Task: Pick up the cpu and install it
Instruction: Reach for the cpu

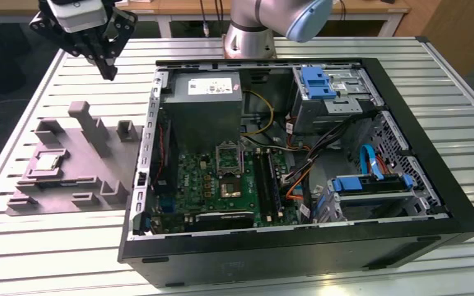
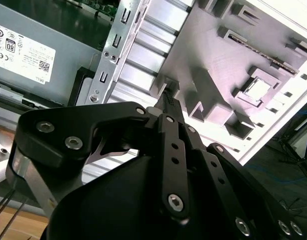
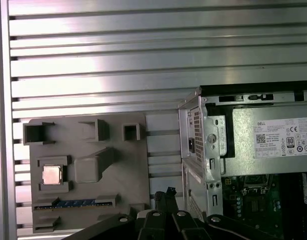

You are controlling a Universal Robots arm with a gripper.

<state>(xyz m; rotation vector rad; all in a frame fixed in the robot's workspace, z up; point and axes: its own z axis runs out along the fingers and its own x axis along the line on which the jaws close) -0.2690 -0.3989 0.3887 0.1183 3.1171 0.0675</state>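
The cpu (image 1: 46, 162) is a small square chip with a silvery top. It lies in a recess of the grey holder plate (image 1: 72, 185) at the exterior view's left, beside the open computer case. Both wrist views show the cpu (image 2: 257, 89) (image 3: 52, 175) in its recess as well. My gripper (image 1: 108, 73) hangs high above the table at the plate's edge, well away from the chip. Its black fingers (image 2: 168, 100) meet at the tips, shut with nothing between them. The gripper (image 3: 168, 192) points down near the plate's edge by the case.
The open black case (image 1: 434, 185) holds a green motherboard (image 1: 212, 185), a grey power-supply box (image 1: 208, 105), cables and blue drive brackets. A memory stick (image 3: 73, 203) lies in a slot of the plate. Several upright posts (image 1: 84, 117) rise from the plate on the ribbed aluminium table (image 1: 23, 246).
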